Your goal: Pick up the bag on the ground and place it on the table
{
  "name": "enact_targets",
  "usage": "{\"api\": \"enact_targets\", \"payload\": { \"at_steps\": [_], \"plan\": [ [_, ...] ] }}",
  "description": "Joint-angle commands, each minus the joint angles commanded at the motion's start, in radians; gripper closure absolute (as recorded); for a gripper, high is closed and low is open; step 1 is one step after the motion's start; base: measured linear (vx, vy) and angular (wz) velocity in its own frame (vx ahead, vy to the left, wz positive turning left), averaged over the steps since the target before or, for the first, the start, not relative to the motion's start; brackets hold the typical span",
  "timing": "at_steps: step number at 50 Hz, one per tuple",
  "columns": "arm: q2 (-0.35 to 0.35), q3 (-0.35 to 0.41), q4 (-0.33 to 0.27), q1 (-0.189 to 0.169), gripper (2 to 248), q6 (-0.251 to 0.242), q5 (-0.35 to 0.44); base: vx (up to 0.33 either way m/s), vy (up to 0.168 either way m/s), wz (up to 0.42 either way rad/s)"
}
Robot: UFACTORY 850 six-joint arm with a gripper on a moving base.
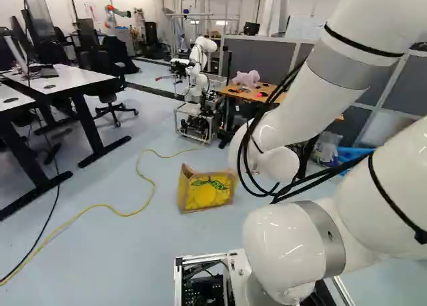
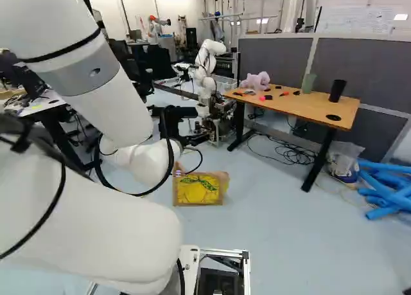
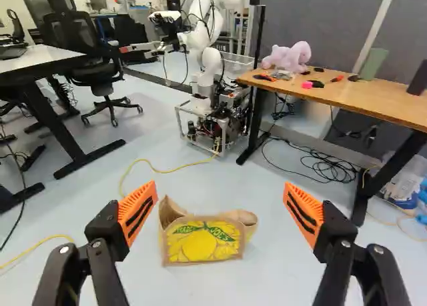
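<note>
Gripper [image 2: 194, 125] with parted fingers, and bag [image 3: 203, 245] on the floor [image 3: 207, 289].
The orange pads [image 3: 139, 209] stand wide apart; the bag lies ahead of them, left of the wooden table [image 2: 305, 106] in the right base view.

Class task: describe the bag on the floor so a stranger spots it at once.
Start at the wooden-topped table, with another robot beside it. Nearer the cameras, on the floor, sits a brown bag. A big yellow lemon on its front sets it apart from the thin yellow cable nearby.
</note>
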Motion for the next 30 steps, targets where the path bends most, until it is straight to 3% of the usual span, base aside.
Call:
{"api": "enact_targets", "payload": {
  "at_steps": [7, 30],
  "plan": [
    [0.0, 0.0, 0.0, 0.0, 3, 0.0, 0.0, 0.181, 0.041, 0.175],
    [0.0, 0.0, 0.0, 0.0, 3, 0.0, 0.0, 0.182, 0.006, 0.005]
  ]
}}
